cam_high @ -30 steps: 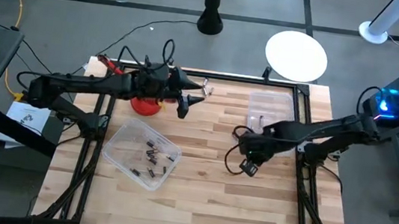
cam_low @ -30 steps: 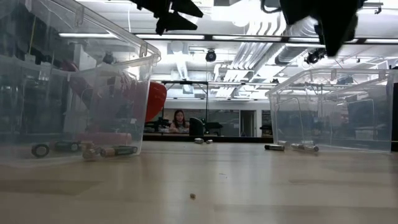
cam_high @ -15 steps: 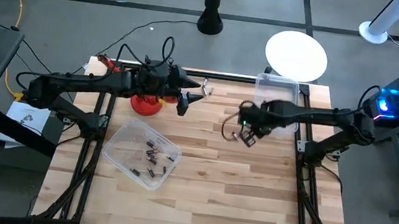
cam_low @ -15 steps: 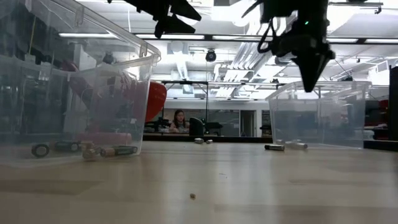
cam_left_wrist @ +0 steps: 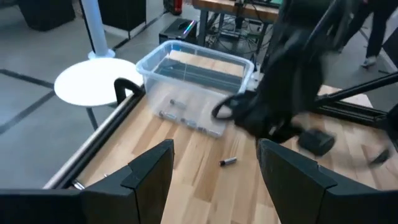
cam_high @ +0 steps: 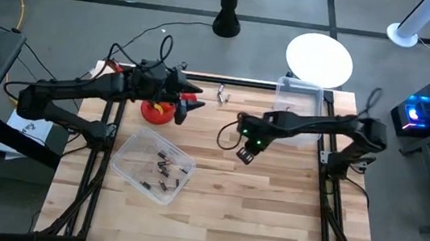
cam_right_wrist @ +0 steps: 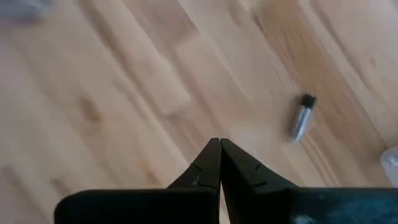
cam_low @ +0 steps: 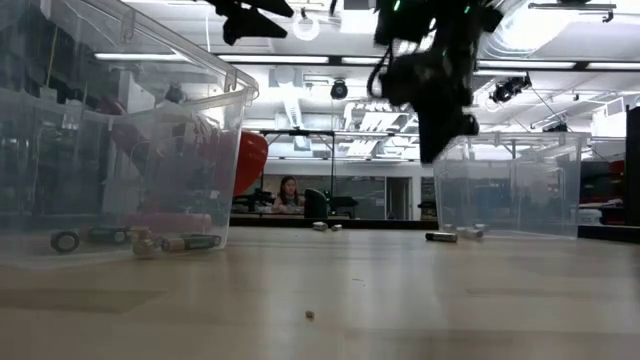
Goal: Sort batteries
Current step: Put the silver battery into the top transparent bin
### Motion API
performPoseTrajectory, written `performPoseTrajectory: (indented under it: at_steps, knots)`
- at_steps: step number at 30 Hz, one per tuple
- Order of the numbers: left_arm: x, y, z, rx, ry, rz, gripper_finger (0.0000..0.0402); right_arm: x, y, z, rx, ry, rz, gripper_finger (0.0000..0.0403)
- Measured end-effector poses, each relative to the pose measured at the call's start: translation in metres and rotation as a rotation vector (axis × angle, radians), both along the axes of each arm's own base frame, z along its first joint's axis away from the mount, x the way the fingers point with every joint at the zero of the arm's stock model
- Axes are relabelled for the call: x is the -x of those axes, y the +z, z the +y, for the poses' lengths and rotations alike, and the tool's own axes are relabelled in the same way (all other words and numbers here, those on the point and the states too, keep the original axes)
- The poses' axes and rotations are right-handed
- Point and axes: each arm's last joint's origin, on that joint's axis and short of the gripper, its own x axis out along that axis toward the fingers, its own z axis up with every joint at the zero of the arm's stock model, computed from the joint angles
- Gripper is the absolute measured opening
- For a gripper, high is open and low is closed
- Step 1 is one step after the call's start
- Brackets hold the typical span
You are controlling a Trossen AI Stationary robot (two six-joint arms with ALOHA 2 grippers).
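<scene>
Several small batteries [cam_high: 162,171] lie in the clear bin [cam_high: 126,153] on the table's left. A few more batteries [cam_left_wrist: 180,115] rest on the floor of the clear bin [cam_high: 299,94] at the far right. Loose batteries lie on the wood near the far edge [cam_high: 222,95], and one silvery battery [cam_right_wrist: 303,118] lies beyond my right gripper. My right gripper [cam_right_wrist: 219,149] is shut, hovering over bare wood at the table's middle [cam_high: 246,150]. My left gripper [cam_left_wrist: 217,171] is open, high above the red tool [cam_high: 157,112].
The red plunger-like tool stands by the far-left edge. A white round disc [cam_high: 319,59] and a black stand [cam_high: 227,16] sit on the floor beyond the table. Bare wood stretches across the near half. A person [cam_low: 288,195] sits far behind.
My right gripper has swung from the near side of the right bin toward the table's left and come lower, staying shut. The right bin has slid toward the far edge. My left gripper has drawn back a little toward the left.
</scene>
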Motion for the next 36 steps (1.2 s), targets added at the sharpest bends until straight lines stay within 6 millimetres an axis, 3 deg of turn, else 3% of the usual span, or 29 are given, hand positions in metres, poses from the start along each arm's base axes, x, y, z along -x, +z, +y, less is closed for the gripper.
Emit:
performPoseTrajectory:
  at_steps: [5,11,16,19,24,32,36]
  knots:
    - [0.002,0.001,0.001,-0.005,0.005,-0.002,0.0227,-0.015,-0.026,-0.002,0.018,0.107,0.159,0.0013]
    - [0.001,0.0,0.005,-0.004,0.021,0.003,0.0227,-0.035,-0.03,-0.007,0.174,0.25,0.211,0.0086]
    - [0.001,0.0,0.005,0.004,0.028,0.001,0.0227,-0.04,-0.048,-0.024,0.132,0.197,0.279,0.0153]
    - [0.001,0.0,0.005,0.012,0.035,-0.002,0.0227,-0.038,-0.063,-0.034,0.09,0.143,0.376,0.0172]
    - [0.002,0.0,0.006,0.007,0.06,-0.002,0.0227,-0.039,-0.077,-0.043,0.085,0.123,0.467,0.0175]
    - [0.002,0.0,0.006,0.017,0.063,-0.005,0.0227,-0.045,-0.092,-0.042,-0.026,0.153,0.445,0.0172]
    - [0.002,0.0,0.006,0.018,0.063,-0.004,0.0227,-0.048,-0.093,-0.035,-0.016,0.24,0.427,0.0125]
